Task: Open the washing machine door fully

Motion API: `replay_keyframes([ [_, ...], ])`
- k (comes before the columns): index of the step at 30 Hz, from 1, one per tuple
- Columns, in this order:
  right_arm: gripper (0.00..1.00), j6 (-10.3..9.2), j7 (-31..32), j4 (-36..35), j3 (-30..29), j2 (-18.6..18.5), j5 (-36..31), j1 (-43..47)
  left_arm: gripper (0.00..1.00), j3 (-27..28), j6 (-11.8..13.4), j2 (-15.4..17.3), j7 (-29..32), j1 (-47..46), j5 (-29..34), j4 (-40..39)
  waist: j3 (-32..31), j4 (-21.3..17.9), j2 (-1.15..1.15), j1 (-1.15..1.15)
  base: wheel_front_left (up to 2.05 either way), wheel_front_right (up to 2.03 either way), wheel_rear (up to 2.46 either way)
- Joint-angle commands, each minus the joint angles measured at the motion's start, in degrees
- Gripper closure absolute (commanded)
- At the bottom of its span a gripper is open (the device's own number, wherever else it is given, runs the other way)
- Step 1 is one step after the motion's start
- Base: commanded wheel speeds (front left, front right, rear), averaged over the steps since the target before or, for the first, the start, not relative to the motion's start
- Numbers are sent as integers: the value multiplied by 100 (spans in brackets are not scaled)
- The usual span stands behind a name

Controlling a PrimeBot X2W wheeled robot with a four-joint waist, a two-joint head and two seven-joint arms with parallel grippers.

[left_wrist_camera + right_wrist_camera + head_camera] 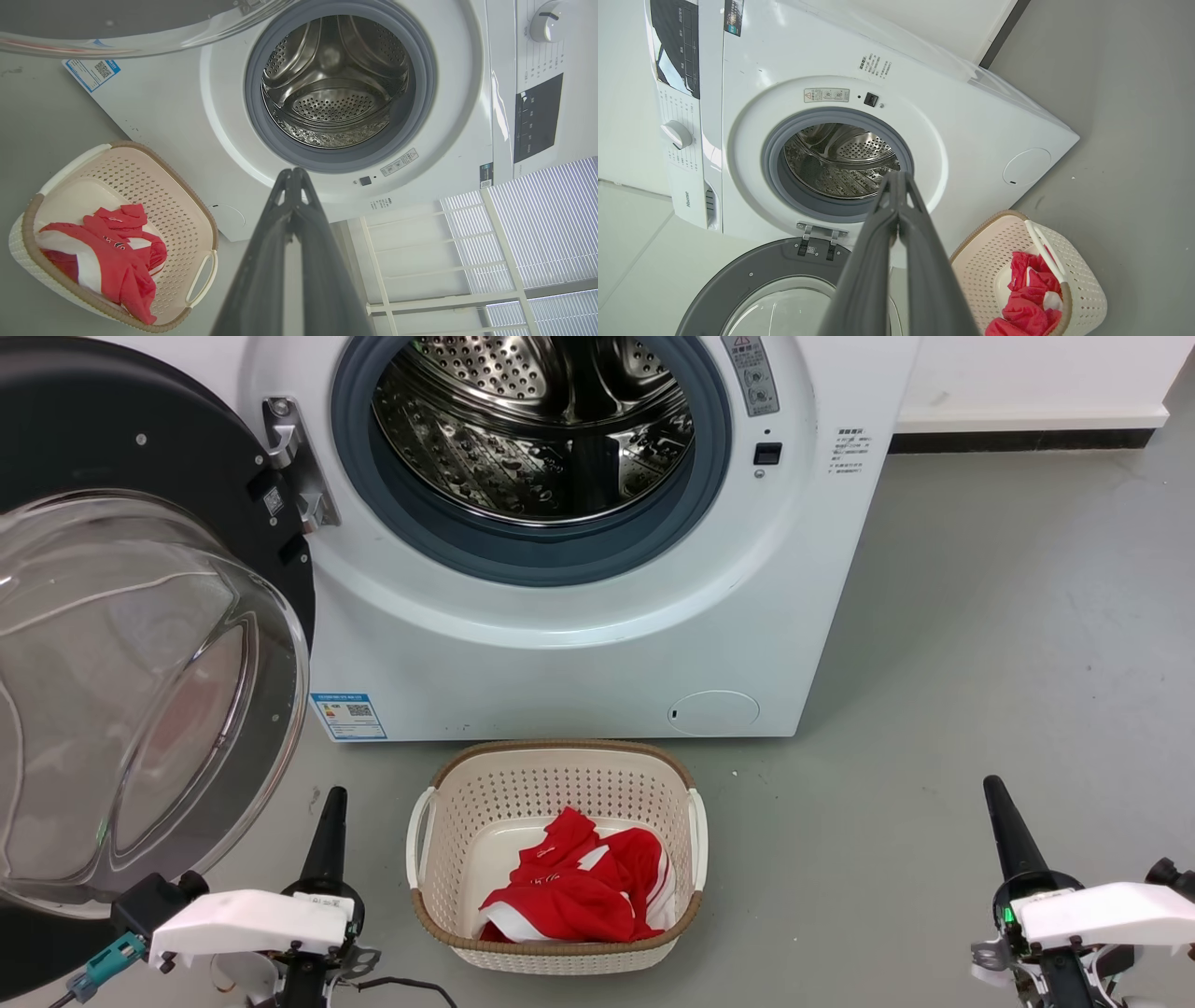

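Observation:
The washing machine door [140, 644] stands swung wide open to the left, its clear glass bowl bulging toward me and its black ring hinged at the machine's left side. The same door [756, 289] fills the bottom left of the right wrist view, and its glass edge [117, 32] crosses the top of the left wrist view. The steel drum [532, 420] with its grey rubber ring is exposed. My left gripper [331, 803] is shut and empty, low beside the door's lower edge. My right gripper [997, 798] is shut and empty at the lower right, far from the door.
A cream laundry basket [560, 765] holding a red and white garment [579, 887] sits on the grey floor in front of the machine, between my two grippers. A white wall with a dark skirting [1018, 439] runs behind at the right.

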Motion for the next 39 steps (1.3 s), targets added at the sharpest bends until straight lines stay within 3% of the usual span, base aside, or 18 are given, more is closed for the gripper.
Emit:
replay_keyframes([
  [1,100,-1,41,-23,-18,-32,177,-157,100,29,-23,4,43,-122,-166,-23,-5,-2,0,0,0,0,0],
  [39,100,-1,502,111,-148,-11,2022,-247,100,256,-177,-40,507,-113,-2045,37,-114,-51,0,0,0,0,0],
])
